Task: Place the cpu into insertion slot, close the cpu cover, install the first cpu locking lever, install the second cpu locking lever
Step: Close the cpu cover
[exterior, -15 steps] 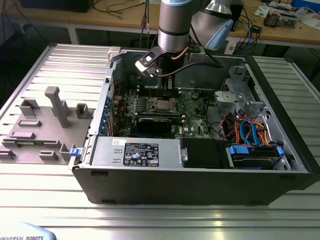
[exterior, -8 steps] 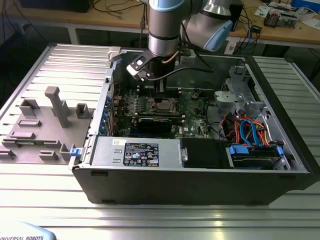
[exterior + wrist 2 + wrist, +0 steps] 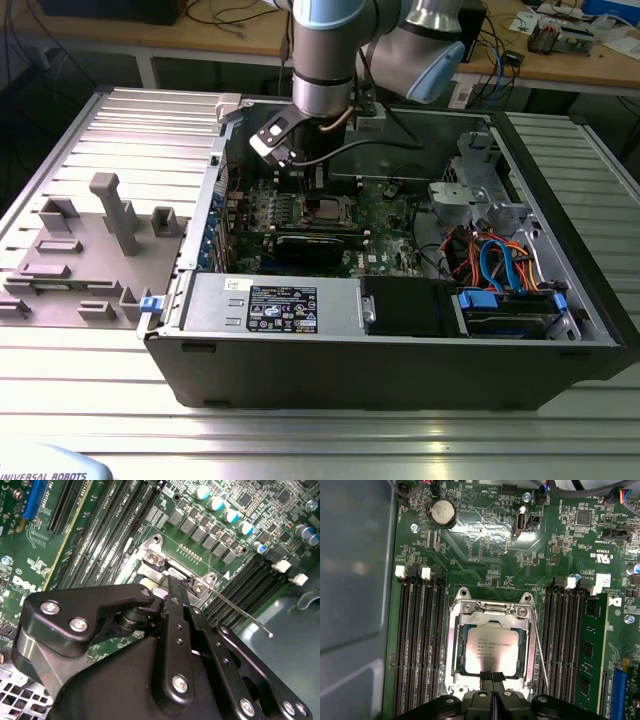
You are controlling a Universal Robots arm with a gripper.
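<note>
The cpu (image 3: pixel 490 649) sits just beside the closed hand (image 3: pixel 492 676).

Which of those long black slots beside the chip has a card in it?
The green card fills the outermost one, beyond the thin lever; the other slots are empty.

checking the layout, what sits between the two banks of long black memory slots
In the first wrist view, the insertion slot lies between them, holding the cpu, with the cpu cover lying flat around it.
</note>
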